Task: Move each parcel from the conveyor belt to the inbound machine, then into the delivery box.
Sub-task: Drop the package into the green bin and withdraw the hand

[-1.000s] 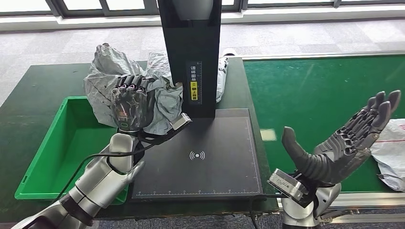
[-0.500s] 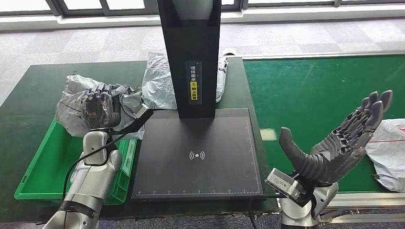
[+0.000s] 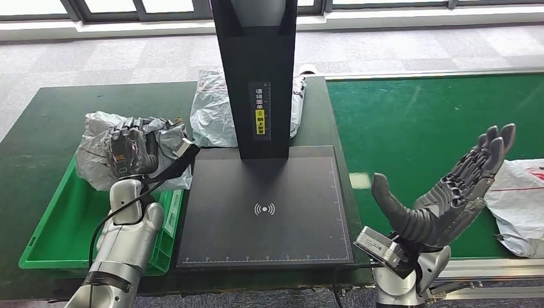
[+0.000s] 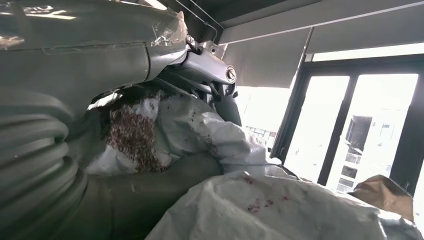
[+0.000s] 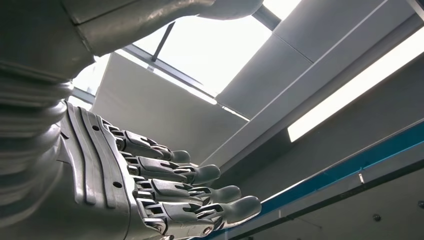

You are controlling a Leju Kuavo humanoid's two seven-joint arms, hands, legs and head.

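Left robot hand (image 3: 131,151) grips crumpled grey parcel (image 3: 96,151), long axis lying crosswise; right robot hand (image 3: 449,186) spread, empty.

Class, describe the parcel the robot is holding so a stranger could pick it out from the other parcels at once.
Start at the green plastic bin left of the black scanner platform. Above its far corner, the left hand grips a crumpled grey plastic parcel. Unlike the other two grey parcels, it is held in the hand.

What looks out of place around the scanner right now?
A grey parcel lies crumpled behind the scanner post, on the table rather than in the green box. The left hand holds another parcel over that box.
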